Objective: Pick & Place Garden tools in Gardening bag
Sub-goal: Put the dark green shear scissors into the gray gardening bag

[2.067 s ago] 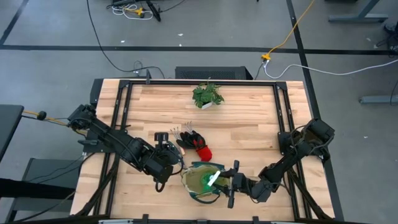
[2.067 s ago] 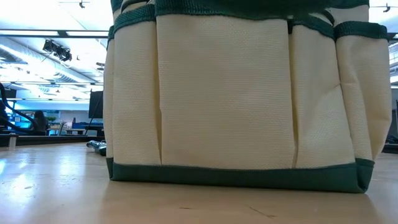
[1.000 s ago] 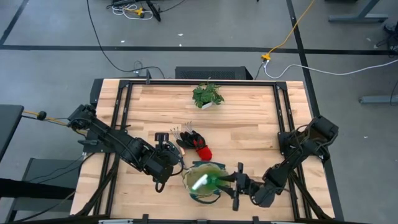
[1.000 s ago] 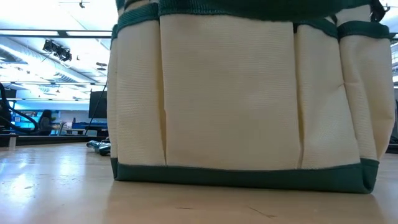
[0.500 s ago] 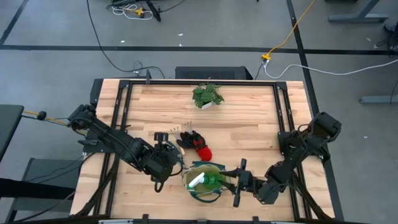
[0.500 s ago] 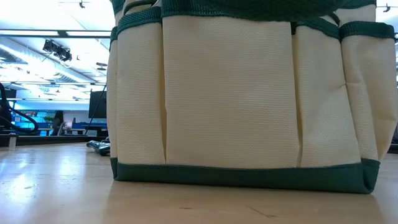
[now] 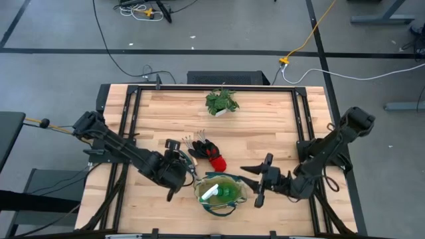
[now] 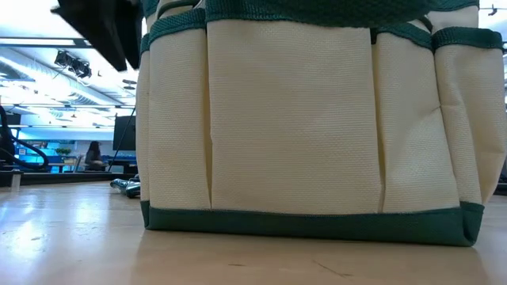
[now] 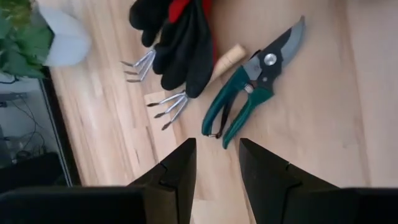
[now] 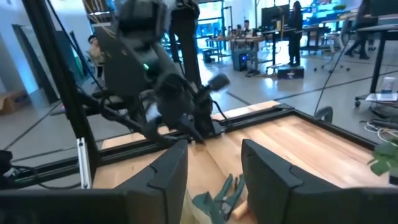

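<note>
The beige gardening bag with green trim (image 7: 221,192) stands on its base near the table's front edge and fills the low view (image 8: 317,119). The green spray bottle (image 7: 226,192) lies inside it, white nozzle (image 7: 209,193) toward the left. The red-and-black gloves (image 7: 210,154), pronged rake (image 7: 193,139) and shears (image 7: 173,145) lie on the table just beyond the bag. They also show in the left wrist view: gloves (image 9: 183,43), rake (image 9: 168,106), green-handled shears (image 9: 249,93). My left gripper (image 7: 180,161) is open and empty, close to the shears. My right gripper (image 7: 251,184) is open and empty, right of the bag.
A leafy potted plant (image 7: 221,101) in a white pot stands at the table's far middle and shows in the left wrist view (image 9: 37,31). Black rails (image 7: 126,119) run along the table's sides. A dark arm part (image 8: 99,28) shows at the low view's upper left.
My right gripper has drawn back from the bag toward the table's right edge and a little toward the far edge, fingers spread. The spray bottle stays lying in the bag. A dark arm part has come into the low view's upper left.
</note>
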Motion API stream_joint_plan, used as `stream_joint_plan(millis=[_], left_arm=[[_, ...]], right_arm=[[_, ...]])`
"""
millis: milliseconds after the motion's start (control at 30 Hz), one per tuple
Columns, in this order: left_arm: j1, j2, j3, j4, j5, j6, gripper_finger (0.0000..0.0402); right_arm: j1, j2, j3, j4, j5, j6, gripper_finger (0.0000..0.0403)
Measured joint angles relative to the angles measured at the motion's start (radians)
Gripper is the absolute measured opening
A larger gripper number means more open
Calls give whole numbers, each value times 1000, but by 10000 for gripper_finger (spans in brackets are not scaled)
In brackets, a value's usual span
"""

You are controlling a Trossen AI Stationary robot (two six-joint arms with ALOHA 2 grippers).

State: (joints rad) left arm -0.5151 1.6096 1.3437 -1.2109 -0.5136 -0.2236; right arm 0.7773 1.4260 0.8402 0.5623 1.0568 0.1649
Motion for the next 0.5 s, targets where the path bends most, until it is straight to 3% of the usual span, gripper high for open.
stream_joint_plan(millis=[500], left_arm=[[211, 0, -234, 263, 209, 246, 128]], right_arm=[[-82, -22, 0, -56, -156, 5, 151]])
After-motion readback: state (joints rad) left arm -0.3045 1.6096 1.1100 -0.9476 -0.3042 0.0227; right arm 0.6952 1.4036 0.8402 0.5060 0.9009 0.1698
